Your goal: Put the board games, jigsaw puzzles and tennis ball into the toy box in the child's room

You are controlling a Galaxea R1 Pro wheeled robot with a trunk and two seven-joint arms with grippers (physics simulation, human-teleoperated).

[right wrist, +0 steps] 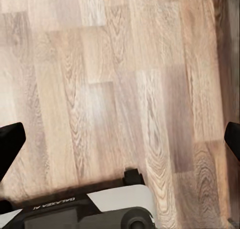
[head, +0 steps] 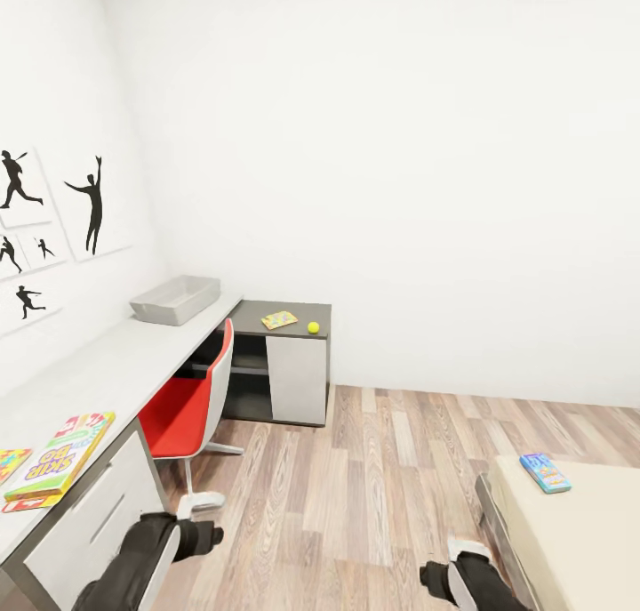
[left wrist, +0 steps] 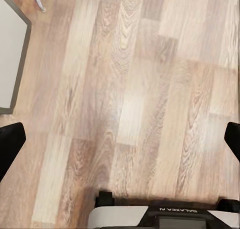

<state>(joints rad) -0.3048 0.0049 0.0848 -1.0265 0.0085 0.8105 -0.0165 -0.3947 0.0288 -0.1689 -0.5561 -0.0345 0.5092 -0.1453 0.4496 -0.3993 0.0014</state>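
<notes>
- Left tool (left wrist: 120,139): fingertips spread to opposite edges of the left wrist view, nothing between them, wood floor (left wrist: 130,89) below.
- Right tool (right wrist: 120,139): same, fingers wide apart and empty over the floor.
- Head view: both arms sit low at the bottom edge, left arm (head: 151,549) bottom left, right arm (head: 471,580) bottom right, both clear of any toy.
- Tabletop (head: 98,362) runs along the left wall. Yellow-green board game (head: 60,455) lies at lower left, with part of a jigsaw puzzle (head: 9,462) just beside it at the frame edge.
- Toy box (head: 176,299) sits further along the tabletop, left of centre, well apart from that game. Can't see any contents from this angle.
- Dark corner section of the tabletop near frame centre: second jigsaw puzzle (head: 279,319) with the tennis ball (head: 313,327) just beside it.
- Red chair (head: 191,397) is tucked under the tabletop between the near end and the corner.
- Bed (head: 578,540) at lower right, blue board game (head: 545,471) on it near the end closest to the floor. Third game is not visible here.
- Step, as I read it: approach phase, nothing picked, all visible toys outside the toy box.
- Next: roll the base to one cluster, bed or near tabletop end, then lower an arm for a flat edge grip on a thin box.
</notes>
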